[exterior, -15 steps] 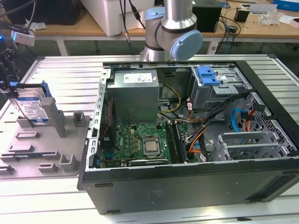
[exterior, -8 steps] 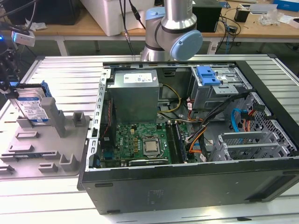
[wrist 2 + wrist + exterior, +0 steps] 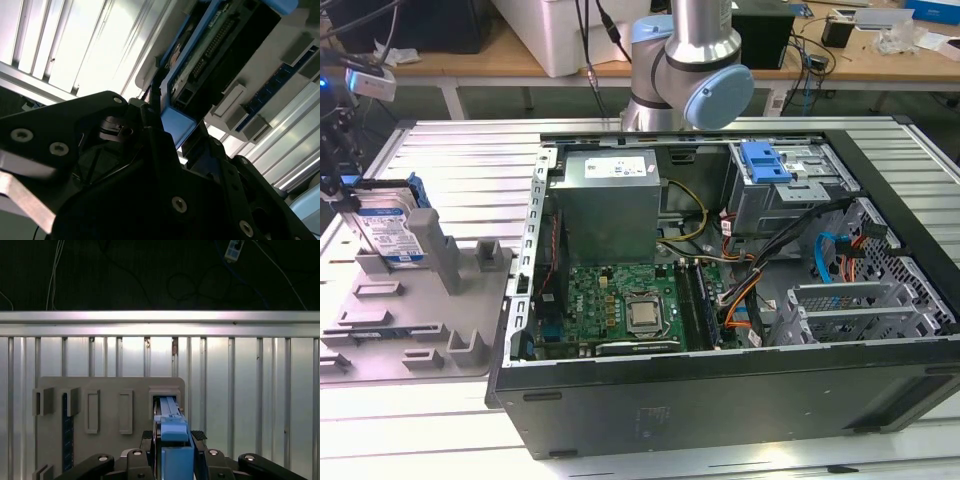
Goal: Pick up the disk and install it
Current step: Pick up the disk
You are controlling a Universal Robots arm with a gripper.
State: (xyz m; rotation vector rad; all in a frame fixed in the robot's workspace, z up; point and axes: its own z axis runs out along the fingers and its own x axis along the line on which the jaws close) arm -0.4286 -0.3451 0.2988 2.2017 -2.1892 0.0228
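Gripper (image 3: 173,437) pointing down, clamping upright disk (image 3: 392,232)

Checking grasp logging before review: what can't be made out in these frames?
- Disk lower edge: exterior view, hidden behind the grey fixture it stands in.
- Disk label: both wrist views see the disk edge-on, and the gripper body covers its near end.
- Gripper: exterior view, cut off by the picture's left edge.

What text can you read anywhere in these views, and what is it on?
No text can be read.
White-and-blue label on the disk: print too small to read.
Sticker on the power supply box: too blurred to read.
Markings on the motherboard: too small to read.
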